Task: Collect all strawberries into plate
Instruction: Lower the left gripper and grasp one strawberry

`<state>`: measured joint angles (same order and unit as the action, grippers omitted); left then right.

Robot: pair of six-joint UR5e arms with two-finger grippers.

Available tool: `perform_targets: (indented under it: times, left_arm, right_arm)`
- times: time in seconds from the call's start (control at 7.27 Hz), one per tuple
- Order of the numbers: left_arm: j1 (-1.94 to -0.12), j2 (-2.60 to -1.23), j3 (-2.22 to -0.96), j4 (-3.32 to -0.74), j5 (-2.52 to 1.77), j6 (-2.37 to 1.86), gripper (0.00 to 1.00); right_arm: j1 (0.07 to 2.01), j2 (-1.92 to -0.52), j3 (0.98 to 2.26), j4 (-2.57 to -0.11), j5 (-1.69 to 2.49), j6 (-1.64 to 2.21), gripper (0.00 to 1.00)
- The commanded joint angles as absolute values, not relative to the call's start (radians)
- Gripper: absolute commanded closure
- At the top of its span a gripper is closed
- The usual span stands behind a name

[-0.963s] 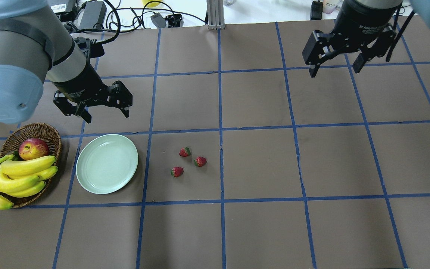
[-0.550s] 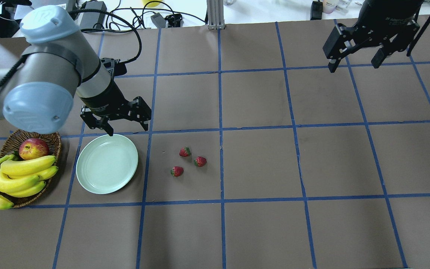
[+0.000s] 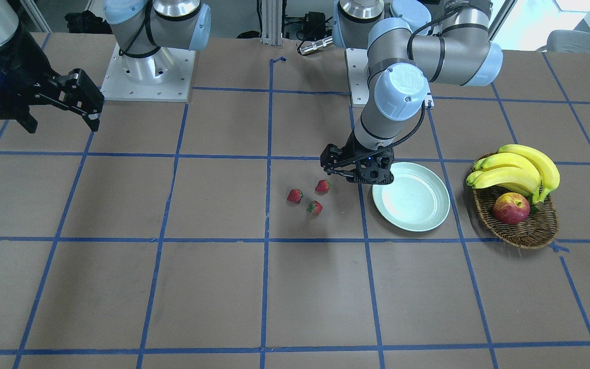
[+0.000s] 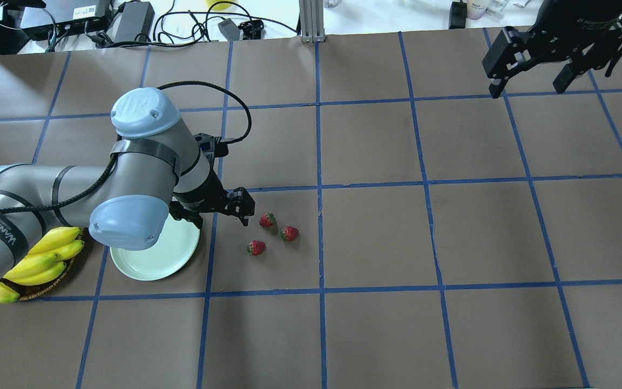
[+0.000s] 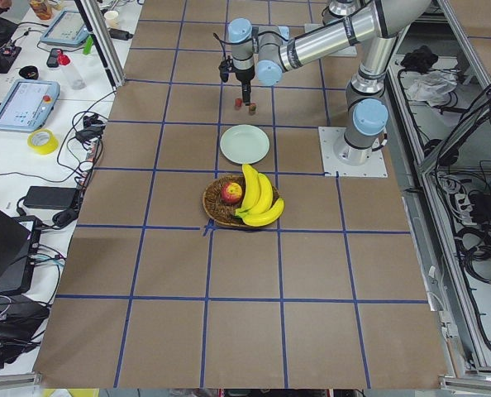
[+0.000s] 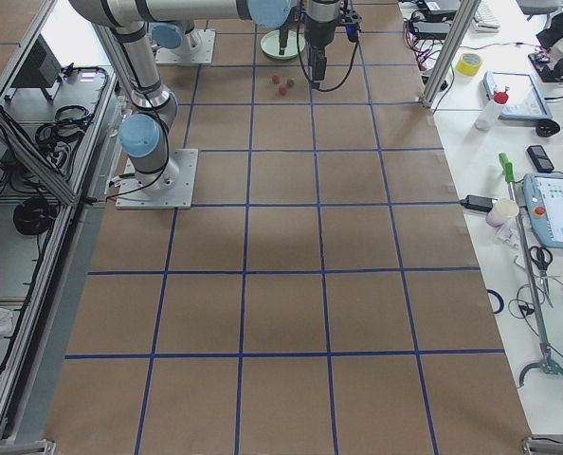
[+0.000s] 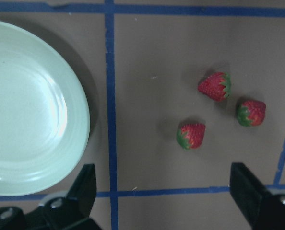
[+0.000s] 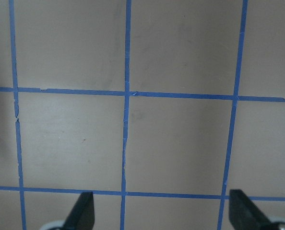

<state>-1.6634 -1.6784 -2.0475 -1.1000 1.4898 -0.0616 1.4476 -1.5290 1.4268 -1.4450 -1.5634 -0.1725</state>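
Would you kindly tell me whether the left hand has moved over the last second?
Yes. The left hand has come nearer and rightward in the overhead view, from beyond the plate to its right rim.

Seen from overhead, three strawberries cluster at the plate's three o'clock, the wicker basket at nine.
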Motion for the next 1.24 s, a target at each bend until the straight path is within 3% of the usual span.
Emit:
perform_targets:
  times: [0.0, 0.55, 0.83, 0.96, 1.1]
  left_arm:
    - [-1.707, -1.724, -2.063, -1.048, 1.489, -0.019, 0.0]
    - [-1.75, -1.81, -2.071, -0.979, 1.49, 0.005, 0.0]
    - [-1.752, -1.839, -2.074, -0.966, 1.491, 0.009, 0.05]
    - [-1.753, -1.842, -2.072, -0.965, 1.491, 0.018, 0.1]
    - [-1.753, -1.844, -2.074, -0.966, 1.491, 0.028, 0.24]
  right_arm:
    - [1.45, -1.526, 1.431, -1.453, -1.556, -0.169, 0.0]
    - [1.45, -1.522, 1.433, -1.453, -1.546, -0.167, 0.0]
    - [1.451, -1.522, 1.433, -1.45, -1.546, -0.167, 0.0]
    - [1.451, -1.52, 1.433, -1.45, -1.545, -0.169, 0.0]
    - [1.451, -1.519, 1.434, -1.448, -1.545, -0.167, 0.0]
